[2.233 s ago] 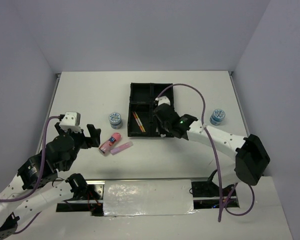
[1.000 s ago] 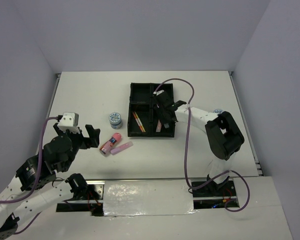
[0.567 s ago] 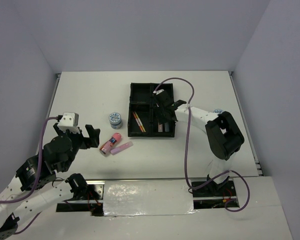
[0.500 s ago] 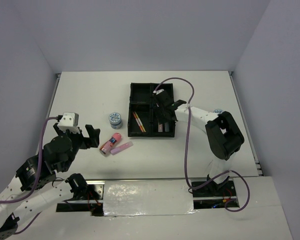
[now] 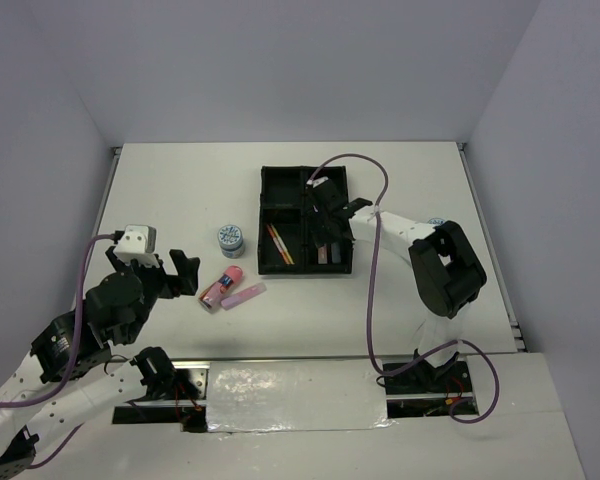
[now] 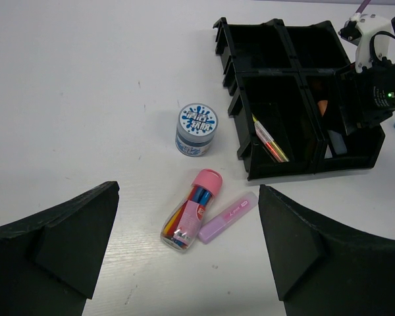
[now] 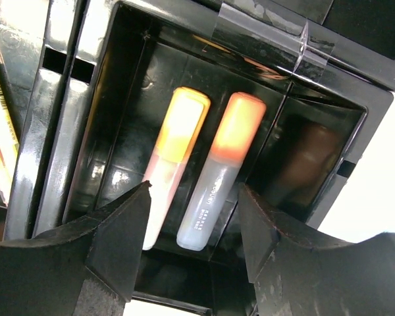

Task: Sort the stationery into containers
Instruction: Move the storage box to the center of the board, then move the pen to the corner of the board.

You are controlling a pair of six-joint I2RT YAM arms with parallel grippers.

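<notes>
Stationery is split between the black tray (image 5: 280, 180) and the bench (image 5: 180, 190). Two markers (image 7: 214, 178) lie side by side in the tray's lower right compartment, and thin orange pens (image 5: 277, 243) lie in the lower left one.

The right tool (image 7: 194, 197) hangs low over those markers with its jaws spread and nothing in them. The compartment walls sit close to both fingers. If it lifts out crooked, I'd expect a finger to catch the divider and drag the tray, or knock a marker askew.

Left of centre, a pink tube (image 6: 189, 210) and a purple marker (image 6: 228, 218) lie just beside each other in front of the wide-open left tool (image 5: 188, 273). Grabbing one could shove the other, and the round tube may roll.

A small jar (image 6: 197, 130) stands near the tray's left wall. A second jar (image 5: 436, 226), at the right of the frame, is half hidden behind the right arm.
</notes>
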